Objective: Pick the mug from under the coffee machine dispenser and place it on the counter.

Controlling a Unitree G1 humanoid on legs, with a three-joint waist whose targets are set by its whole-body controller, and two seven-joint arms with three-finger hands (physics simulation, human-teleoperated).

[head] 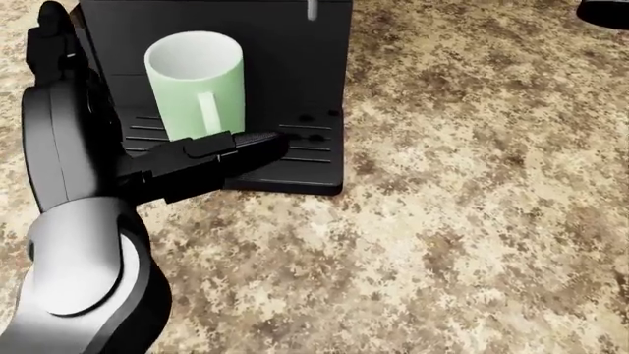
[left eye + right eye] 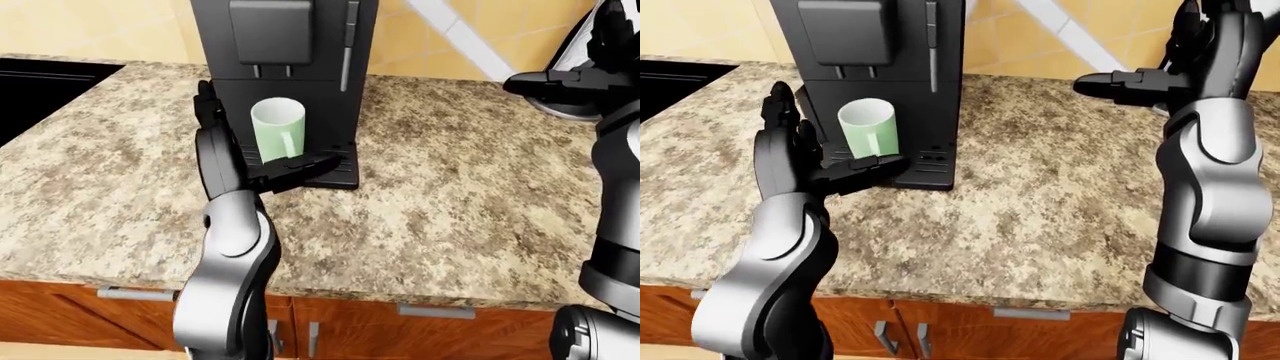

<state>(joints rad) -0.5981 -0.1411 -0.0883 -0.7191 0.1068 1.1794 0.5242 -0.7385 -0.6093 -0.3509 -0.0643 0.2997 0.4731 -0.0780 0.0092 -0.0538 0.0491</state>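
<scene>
A pale green mug [image 1: 197, 82] stands upright on the drip tray [image 1: 304, 158] of the black coffee machine [image 2: 285, 45], under its dispenser, handle facing me. My left hand [image 1: 147, 110] is open beside the mug. Its thumb [image 1: 212, 158] reaches across below the mug and its fingers [image 1: 51, 37] stand to the mug's left. No finger closes round the mug. My right hand [image 2: 1160, 64] is raised high at the right of the right-eye view, open and empty, far from the mug.
The granite counter [image 2: 450, 195] spreads to the right of the machine. A black sink or stove [image 2: 40, 86] lies at the far left. Wooden cabinet fronts with handles [image 2: 435, 311] run below the counter edge. A yellow tiled wall [image 2: 440, 37] stands behind.
</scene>
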